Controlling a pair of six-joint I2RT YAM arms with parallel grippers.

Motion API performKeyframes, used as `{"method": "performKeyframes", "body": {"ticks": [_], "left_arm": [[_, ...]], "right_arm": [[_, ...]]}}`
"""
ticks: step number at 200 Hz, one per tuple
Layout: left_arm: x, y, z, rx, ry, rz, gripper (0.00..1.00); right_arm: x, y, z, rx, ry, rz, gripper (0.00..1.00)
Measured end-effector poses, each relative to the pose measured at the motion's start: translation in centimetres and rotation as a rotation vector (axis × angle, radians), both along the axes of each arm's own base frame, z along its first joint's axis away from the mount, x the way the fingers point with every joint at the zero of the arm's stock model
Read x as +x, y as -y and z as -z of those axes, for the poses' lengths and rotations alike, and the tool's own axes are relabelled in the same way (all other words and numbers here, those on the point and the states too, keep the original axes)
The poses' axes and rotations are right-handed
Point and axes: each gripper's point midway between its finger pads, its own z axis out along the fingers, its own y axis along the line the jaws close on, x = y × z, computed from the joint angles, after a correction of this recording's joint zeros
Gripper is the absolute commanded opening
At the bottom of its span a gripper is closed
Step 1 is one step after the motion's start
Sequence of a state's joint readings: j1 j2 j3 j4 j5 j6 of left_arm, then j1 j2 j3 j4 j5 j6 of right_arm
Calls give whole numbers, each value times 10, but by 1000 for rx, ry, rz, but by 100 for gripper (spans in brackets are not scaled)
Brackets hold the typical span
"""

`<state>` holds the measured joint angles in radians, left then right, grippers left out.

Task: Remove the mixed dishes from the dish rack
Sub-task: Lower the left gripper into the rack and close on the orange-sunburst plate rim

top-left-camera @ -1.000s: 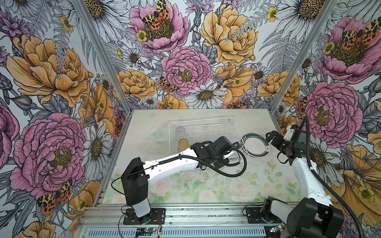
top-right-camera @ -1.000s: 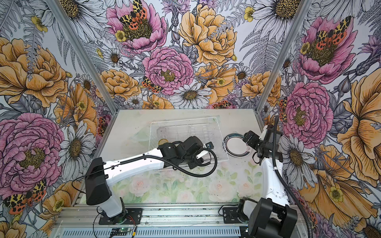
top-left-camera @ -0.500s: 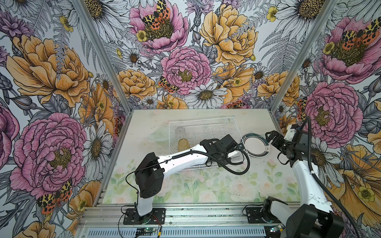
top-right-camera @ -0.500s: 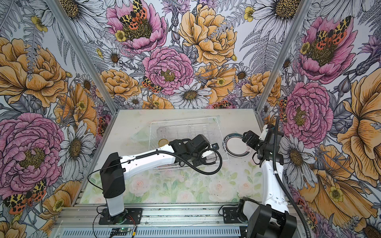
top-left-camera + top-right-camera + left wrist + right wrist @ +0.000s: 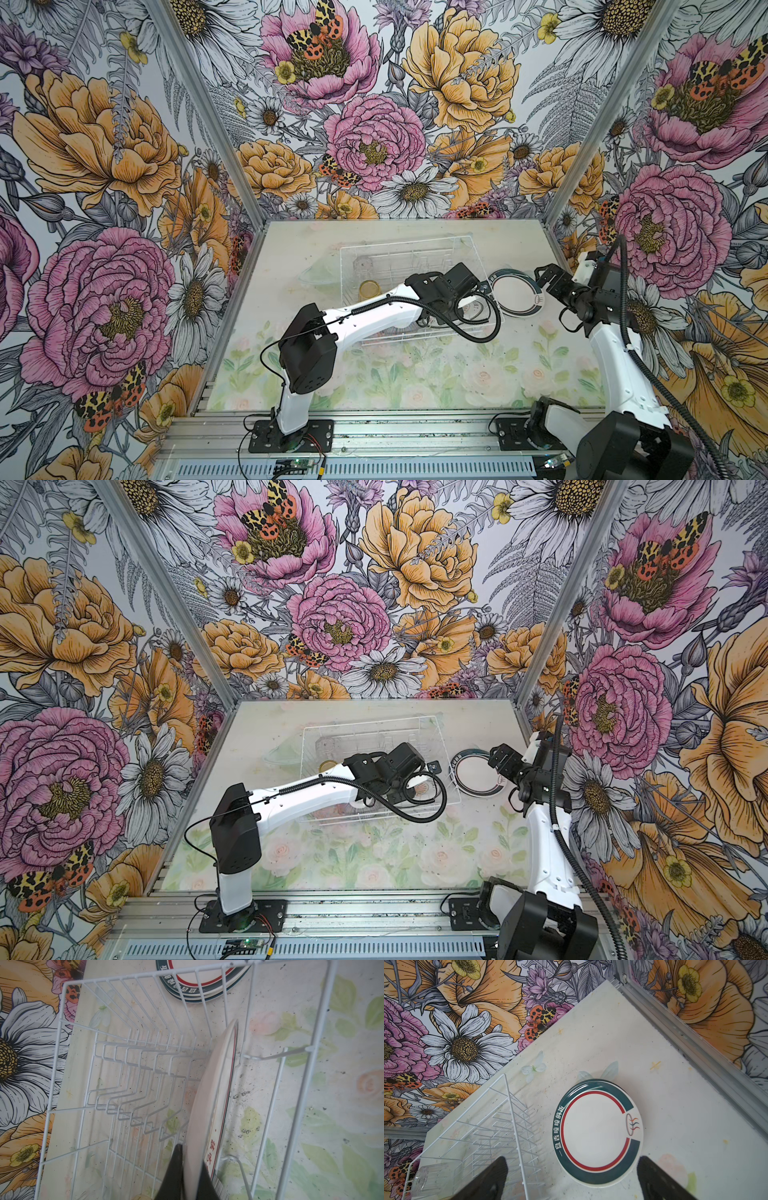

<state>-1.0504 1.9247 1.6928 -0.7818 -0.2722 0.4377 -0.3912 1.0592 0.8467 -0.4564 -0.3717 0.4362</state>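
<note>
The dish rack (image 5: 407, 243) (image 5: 374, 723), a white wire basket, sits mid-table in both top views. One white plate (image 5: 212, 1095) with a red and dark rim stands on edge at the end of its prong row. My left gripper (image 5: 192, 1176) is shut on that plate's edge, one black finger (image 5: 172, 1172) on each face. An amber tumbler (image 5: 368, 288) and a clear tumbler (image 5: 431, 1178) stand in the rack. A stack of plates (image 5: 515, 291) (image 5: 598, 1132) lies flat on the table beside the rack. My right gripper (image 5: 572, 1178) (image 5: 546, 278) hangs open above the stack, holding nothing.
A striped rim (image 5: 221, 1188) shows in the rack close beside my left fingers. The left arm (image 5: 374, 316) lies across the rack's front edge. The booth's metal corner post (image 5: 685, 1032) and right wall stand close behind the plate stack.
My left gripper has closed onto the standing plate, and the left arm's elbow has swung forward and right. The right arm has hardly moved and stays open.
</note>
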Motion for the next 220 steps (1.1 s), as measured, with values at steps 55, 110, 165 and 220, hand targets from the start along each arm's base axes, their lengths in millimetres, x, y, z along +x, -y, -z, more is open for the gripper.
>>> {"method": "performKeyframes", "body": {"ticks": [55,110,165,220], "left_arm": [[-2,3,-1,45,62,-16,6],[-6,2,-2,82,101,-25,6],[-9,-6,-20,48,117,-39,6],[-17,-23,-100,-124,182,-67,6]], "right_arm": [[-1,-1,3,3,-6,-1,99],[-2,-3,-2,4,11,-10,99],[-3,-5,-5,8,20,-18,99],[-3,-10,-8,12,28,-36,98]]}}
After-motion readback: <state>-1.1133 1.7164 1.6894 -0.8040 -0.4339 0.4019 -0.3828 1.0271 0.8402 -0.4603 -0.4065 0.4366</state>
